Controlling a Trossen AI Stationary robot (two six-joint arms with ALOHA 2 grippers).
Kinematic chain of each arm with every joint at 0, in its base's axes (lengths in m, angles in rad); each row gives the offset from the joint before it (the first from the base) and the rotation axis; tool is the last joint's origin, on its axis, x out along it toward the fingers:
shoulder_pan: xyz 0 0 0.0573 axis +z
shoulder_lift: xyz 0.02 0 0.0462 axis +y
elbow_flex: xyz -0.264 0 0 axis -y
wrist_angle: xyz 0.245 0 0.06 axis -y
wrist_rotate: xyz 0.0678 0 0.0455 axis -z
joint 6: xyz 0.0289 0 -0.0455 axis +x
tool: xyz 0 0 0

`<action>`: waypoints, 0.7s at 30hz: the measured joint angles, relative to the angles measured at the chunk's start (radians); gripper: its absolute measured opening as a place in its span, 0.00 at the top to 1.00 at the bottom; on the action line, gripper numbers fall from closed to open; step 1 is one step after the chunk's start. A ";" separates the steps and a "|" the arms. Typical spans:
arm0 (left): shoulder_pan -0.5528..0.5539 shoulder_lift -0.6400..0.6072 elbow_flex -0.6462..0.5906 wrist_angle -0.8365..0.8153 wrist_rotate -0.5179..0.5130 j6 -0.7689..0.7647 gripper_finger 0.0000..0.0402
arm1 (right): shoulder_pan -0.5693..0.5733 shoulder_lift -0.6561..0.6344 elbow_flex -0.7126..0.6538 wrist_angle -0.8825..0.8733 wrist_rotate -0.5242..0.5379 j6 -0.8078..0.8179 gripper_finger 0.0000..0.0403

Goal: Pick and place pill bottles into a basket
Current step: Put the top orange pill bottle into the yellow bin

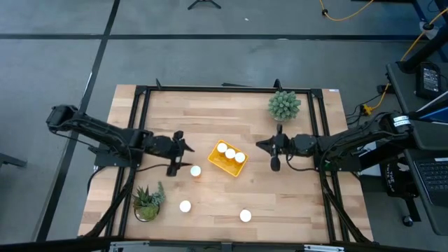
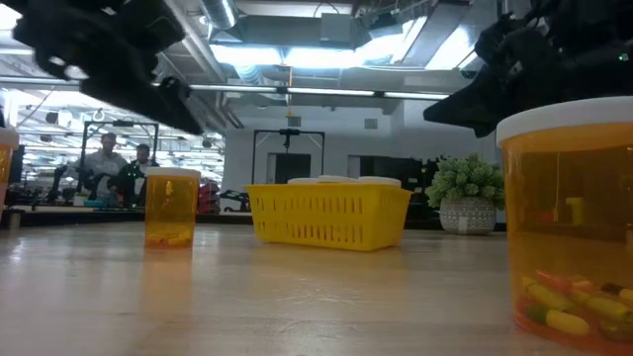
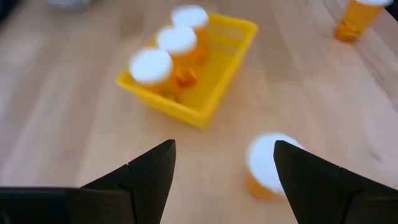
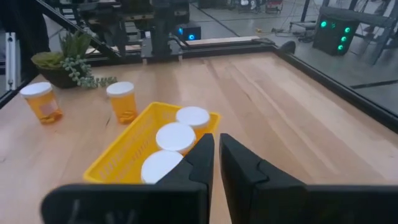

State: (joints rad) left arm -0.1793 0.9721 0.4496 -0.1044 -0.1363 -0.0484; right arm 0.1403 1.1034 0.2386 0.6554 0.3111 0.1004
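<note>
High view: pill bottle stood on table just ahead of left gripper, jaws spread wide, holding nothing; basket with three bottles beyond; right gripper closed, empty, opposite.

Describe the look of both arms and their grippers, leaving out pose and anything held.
Both arms are dark, nearly black, built of jointed segments, with black cables trailing from them over the table frame. The left gripper ends in two broad, matte black fingers with angular, wedge-shaped tips. The right gripper has the same black wedge fingers. A white label band shows on the right arm.
</note>
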 joint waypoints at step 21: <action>-0.180 0.103 0.000 -0.083 -0.073 -0.226 0.34 | 0.035 0.000 0.000 -0.003 0.000 0.047 0.92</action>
State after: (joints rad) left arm -0.3588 1.0746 0.4496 -0.1871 -0.2093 -0.2749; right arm 0.1752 1.1034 0.2386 0.6520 0.3115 0.1478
